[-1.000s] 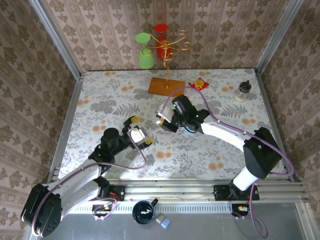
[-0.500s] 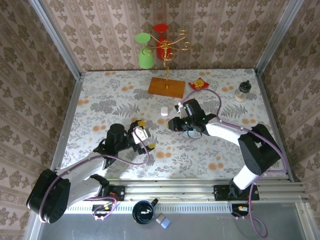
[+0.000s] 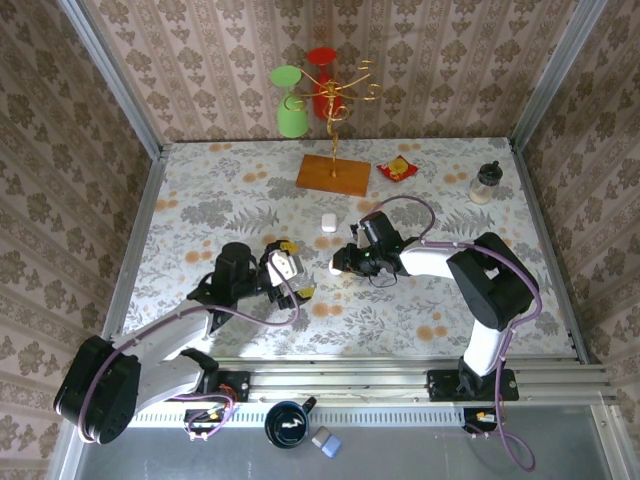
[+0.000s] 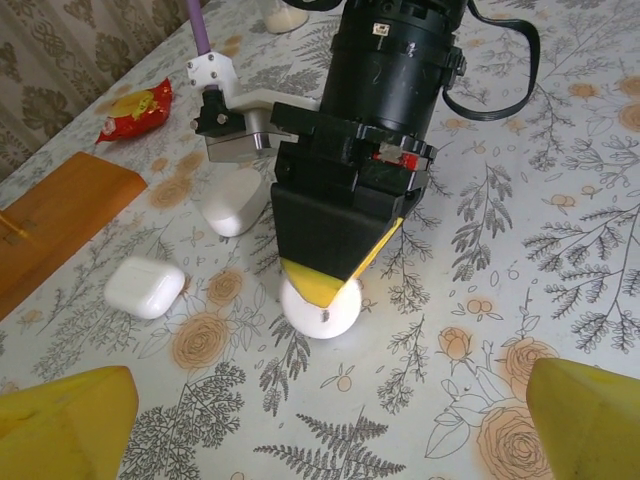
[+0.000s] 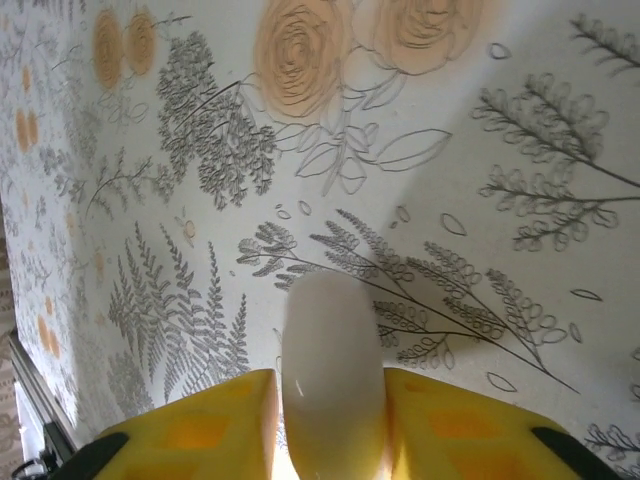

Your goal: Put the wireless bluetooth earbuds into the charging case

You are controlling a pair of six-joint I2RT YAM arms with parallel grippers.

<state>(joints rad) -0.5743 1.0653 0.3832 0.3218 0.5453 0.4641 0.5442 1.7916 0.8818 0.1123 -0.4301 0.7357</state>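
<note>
Mid-table, the right gripper (image 3: 337,264) sits low, its yellow fingers (image 5: 200,430) close on either side of a white rounded case (image 5: 333,360) that rests on the flowered table (image 3: 200,190). From the wrist view I cannot tell whether the pads actually press on it. The left gripper (image 3: 290,268) hangs near, jaws spread wide and empty, facing that case. A second white case (image 4: 147,287), lid closed, lies apart toward the wooden base (image 4: 60,210). A red packet (image 4: 135,108) lies beyond.
</note>
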